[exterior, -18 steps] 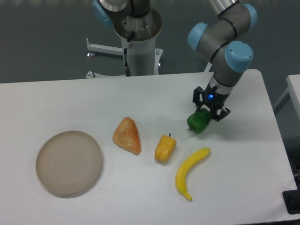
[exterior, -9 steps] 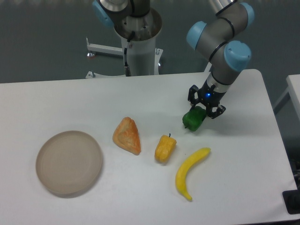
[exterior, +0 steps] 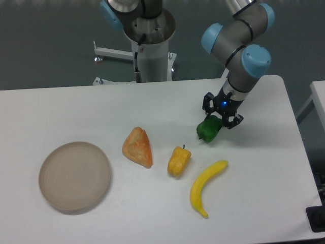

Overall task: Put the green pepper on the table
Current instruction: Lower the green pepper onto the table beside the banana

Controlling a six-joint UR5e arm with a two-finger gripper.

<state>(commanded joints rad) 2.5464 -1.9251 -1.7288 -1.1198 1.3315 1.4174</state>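
Green pepper (exterior: 207,130): you see it toward the right of the table (exterior: 76,107), at mid depth, dark green and glossy, lying partly under the gripper (exterior: 221,118). Whether its underside touches the tabletop or hangs just above it cannot be told from this view.

Gripper: black, with a small blue light on its body, pointing down from the grey-and-blue arm (exterior: 242,46). Its two fingers are clenched on the pepper's right, far side, so that most of the pepper sticks out to the left of them.

Banana (exterior: 205,187): yellow, curved, lying nearer to you than the pepper and apart from it.

Yellow-orange pepper (exterior: 179,161): with a dark stem, to the left of the banana, near and left of the green pepper.

Orange wedge-shaped piece (exterior: 137,146): further left again, apart from its neighbours.

Round beige-grey plate (exterior: 74,176): near the left end of the table, well apart from everything else.

Robot base column (exterior: 151,46): stands behind the table's far edge.
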